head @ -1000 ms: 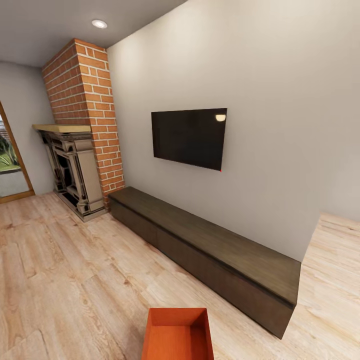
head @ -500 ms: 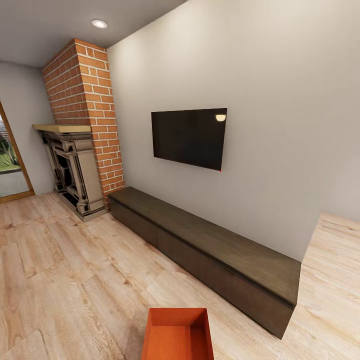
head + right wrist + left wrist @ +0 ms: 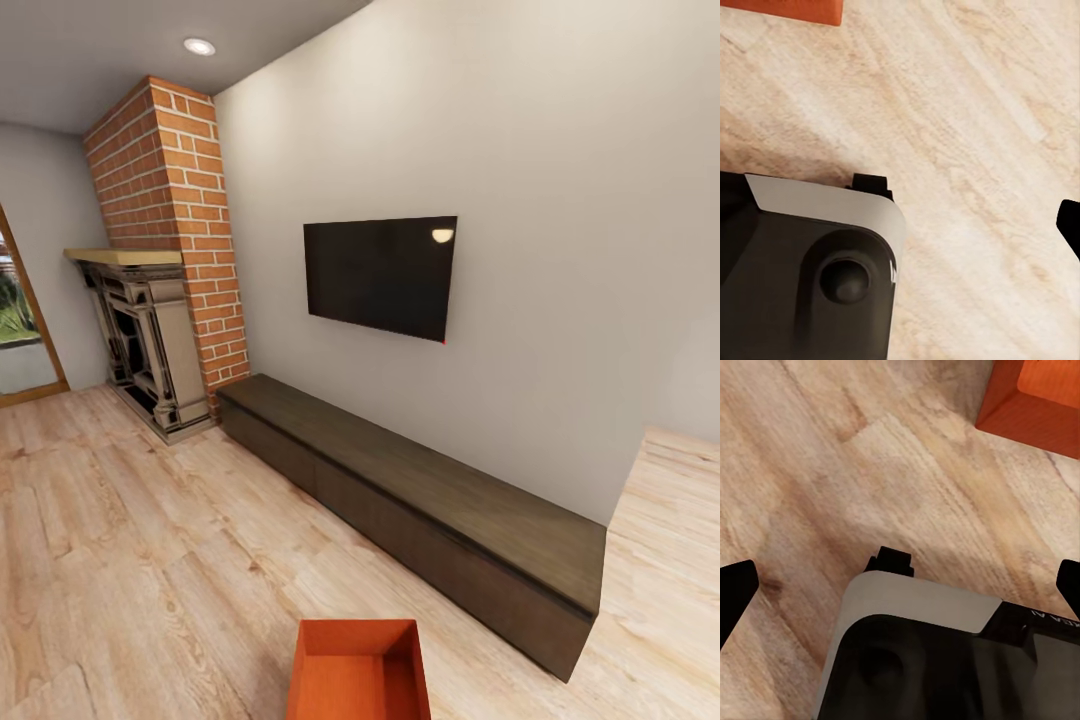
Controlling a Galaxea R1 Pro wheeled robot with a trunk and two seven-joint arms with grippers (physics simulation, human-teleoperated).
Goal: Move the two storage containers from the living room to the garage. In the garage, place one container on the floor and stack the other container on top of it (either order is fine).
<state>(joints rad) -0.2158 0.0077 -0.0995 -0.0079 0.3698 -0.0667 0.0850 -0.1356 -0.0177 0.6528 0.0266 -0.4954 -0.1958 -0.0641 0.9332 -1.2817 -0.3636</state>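
While the robot stands in the living room, one storage container (image 3: pixel 360 672) sits open side up on the light wood plank floor (image 3: pixel 130 560) at the near edge of the head view, directly ahead of the robot and well apart from the long dark cabinet (image 3: pixel 420 500) along the wall. This position suits a two-armed pickup, one arm to each side wall (a judgement, since no grasp has begun). A second container is not identifiable here. Above the cabinet hangs the black TV (image 3: pixel 380 276); the brick fireplace (image 3: pixel 165 260) stands at the far left, beside a wood-framed glass door (image 3: pixel 22 320).

In the left wrist view, a corner of the orange-red container (image 3: pixel 1035 397) lies ahead of the left end effector (image 3: pixel 900 585), whose two dark fingertips (image 3: pixel 735 589) stand wide apart with nothing between them: released. In the right wrist view, an orange edge (image 3: pixel 784 9) shows near the frame border; only one fingertip (image 3: pixel 1069 221) of the right end effector is clear, far out to the side, so it reads as spread and empty.

The garage stage is not yet started.
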